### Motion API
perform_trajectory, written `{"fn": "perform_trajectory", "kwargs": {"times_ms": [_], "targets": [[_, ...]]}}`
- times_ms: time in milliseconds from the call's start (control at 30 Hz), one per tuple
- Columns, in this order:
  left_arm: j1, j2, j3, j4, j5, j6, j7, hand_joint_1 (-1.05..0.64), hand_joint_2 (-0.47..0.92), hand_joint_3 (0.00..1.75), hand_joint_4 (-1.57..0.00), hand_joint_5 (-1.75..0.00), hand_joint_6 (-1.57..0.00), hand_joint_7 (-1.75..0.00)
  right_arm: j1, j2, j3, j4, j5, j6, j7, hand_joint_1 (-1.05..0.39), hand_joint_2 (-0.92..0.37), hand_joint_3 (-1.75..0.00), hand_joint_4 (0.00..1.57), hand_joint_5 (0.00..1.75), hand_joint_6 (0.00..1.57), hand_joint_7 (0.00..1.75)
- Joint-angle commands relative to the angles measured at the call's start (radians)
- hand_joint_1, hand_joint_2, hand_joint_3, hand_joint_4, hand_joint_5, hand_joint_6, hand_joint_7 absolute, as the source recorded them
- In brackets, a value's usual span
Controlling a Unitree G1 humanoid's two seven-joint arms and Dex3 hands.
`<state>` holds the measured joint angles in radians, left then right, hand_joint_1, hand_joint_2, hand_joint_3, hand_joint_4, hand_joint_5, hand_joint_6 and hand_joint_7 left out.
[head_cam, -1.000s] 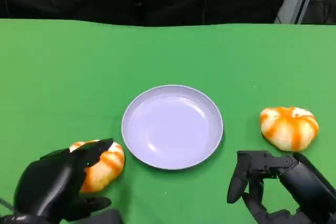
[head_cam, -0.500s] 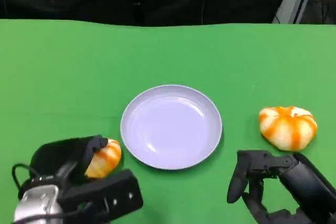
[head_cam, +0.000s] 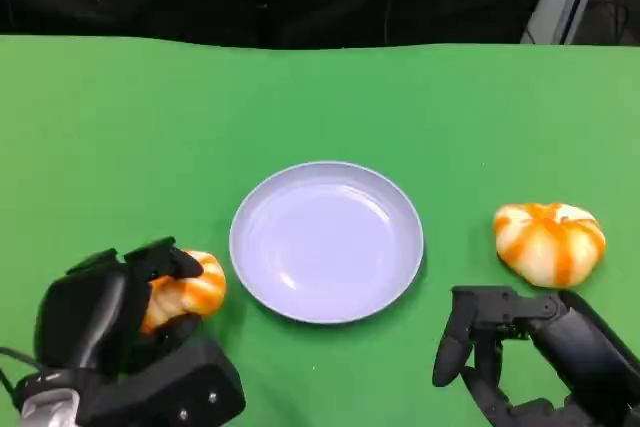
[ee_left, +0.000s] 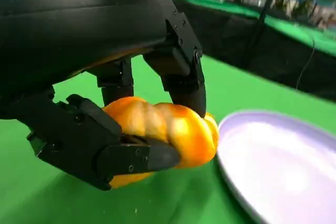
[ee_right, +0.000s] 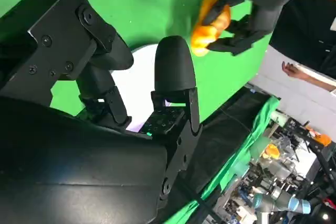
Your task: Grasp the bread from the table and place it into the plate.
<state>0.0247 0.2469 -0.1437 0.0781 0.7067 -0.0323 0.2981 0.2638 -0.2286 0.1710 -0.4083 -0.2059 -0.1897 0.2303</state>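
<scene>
Bread [head_cam: 188, 291] sits gripped in left robot hand [head_cam: 110, 312] beside plate [head_cam: 326, 241].

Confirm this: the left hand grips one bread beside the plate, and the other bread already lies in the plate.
Not quite. The left hand does grip a bread beside the plate, but the other bread lies on the green table, apart from the plate on the right hand side. The head view shows it.
</scene>
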Motion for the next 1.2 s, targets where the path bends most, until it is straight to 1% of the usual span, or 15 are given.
{"fn": "perform_trajectory", "kwargs": {"times_ms": [33,133,200,267,400,533,600,733,867,967,1067,1133,1167,1200], "targets": [[0.038,0.016,0.019,-0.076,0.007,-0.013,0.046,-0.15,0.48,1.09,-0.82,-1.75,-0.79,-1.34,0.001,-0.008,-0.008,-0.005,0.004,0.002,-0.002,0.11,-0.3,-1.37,0.86,1.66,0.81,1.31],[0.047,0.015,0.021,-0.111,0.0,-0.05,0.073,-0.15,0.48,1.02,-0.8,-1.75,-0.83,-1.21,0.001,-0.007,-0.007,-0.003,0.004,0.001,-0.003,0.11,-0.3,-1.38,0.85,1.65,0.81,1.31],[0.043,0.015,0.017,-0.117,-0.001,-0.085,0.097,-0.15,0.47,1.02,-0.8,-1.75,-0.84,-1.19,0.001,-0.007,-0.007,-0.004,0.004,0.003,-0.002,0.11,-0.3,-1.39,0.86,1.65,0.81,1.31],[0.037,0.012,0.013,-0.125,-0.002,-0.112,0.108,-0.15,0.42,1.13,-0.82,-1.75,-0.85,-1.25,0.001,-0.007,-0.006,-0.005,0.006,0.005,0.0,0.11,-0.3,-1.39,0.85,1.65,0.81,1.31],[0.017,0.003,-0.001,-0.141,-0.005,-0.132,0.09,-0.19,0.36,1.22,-0.82,-1.75,-0.81,-1.34,-0.002,-0.007,-0.006,0.004,0.003,-0.009,-0.004,0.1,-0.3,-1.38,0.86,1.65,0.81,1.31],[-0.05,-0.01,-0.033,-0.101,-0.017,-0.168,0.076,-0.19,0.31,1.37,-0.84,-1.75,-0.83,-1.34,-0.001,-0.002,-0.003,0.001,0.008,0.004,-0.003,0.11,-0.3,-1.39,0.86,1.65,0.81,1.31],[-0.084,-0.014,-0.048,-0.078,-0.011,-0.173,0.072,-0.18,0.3,1.39,-0.85,-1.75,-0.82,-1.33,-0.001,-0.001,-0.001,0.004,0.008,0.002,-0.003,0.12,-0.3,-1.39,0.86,1.65,0.81,1.31],[-0.162,-0.02,-0.086,-0.019,0.009,-0.18,0.067,-0.2,0.31,1.37,-0.85,-1.75,-0.84,-1.32,0.003,-0.002,0.002,-0.003,-0.005,0.0,-0.007,0.11,-0.29,-1.4,0.86,1.65,0.81,1.3],[-0.247,-0.042,-0.125,0.051,0.008,-0.175,0.053,-0.18,0.34,1.33,-0.86,-1.75,-0.83,-1.33,0.008,-0.003,0.002,-0.009,-0.003,0.001,-0.007,0.1,-0.29,-1.4,0.85,1.64,0.81,1.3],[-0.303,-0.078,-0.147,0.102,0.007,-0.138,0.037,-0.19,0.36,1.26,-0.87,-1.75,-0.83,-1.36,0.013,-0.003,0.003,-0.017,-0.017,0.002,-0.013,0.09,-0.29,-1.39,0.86,1.65,0.81,1.3],[-0.352,-0.099,-0.172,0.157,0.013,-0.123,0.028,-0.17,0.33,1.29,-0.88,-1.75,-0.83,-1.35,0.018,-0.003,0.002,-0.022,0.0,0.009,-0.004,0.09,-0.29,-1.4,0.85,1.66,0.81,1.29],[-0.38,-0.112,-0.186,0.163,0.007,-0.062,-0.041,-0.18,0.36,1.3,-0.86,-1.75,-0.79,-1.36,0.02,-0.004,0.001,-0.028,0.004,0.013,-0.001,0.09,-0.29,-1.4,0.85,1.66,0.81,1.29],[-0.391,-0.118,-0.191,0.157,0.006,-0.024,-0.082,-0.2,0.44,1.18,-0.78,-1.75,-0.74,-1.28,0.021,-0.005,0.0,-0.029,0.004,0.012,0.0,0.09,-0.29,-1.4,0.84,1.65,0.81,1.29],[-0.407,-0.118,-0.201,0.157,0.004,0.004,-0.129,-0.21,0.51,1.07,-0.73,-1.75,-0.73,-1.19,0.02,-0.006,0.0,-0.031,-0.001,0.012,-0.001,0.09,-0.29,-1.4,0.84,1.65,0.81,1.29]]}}
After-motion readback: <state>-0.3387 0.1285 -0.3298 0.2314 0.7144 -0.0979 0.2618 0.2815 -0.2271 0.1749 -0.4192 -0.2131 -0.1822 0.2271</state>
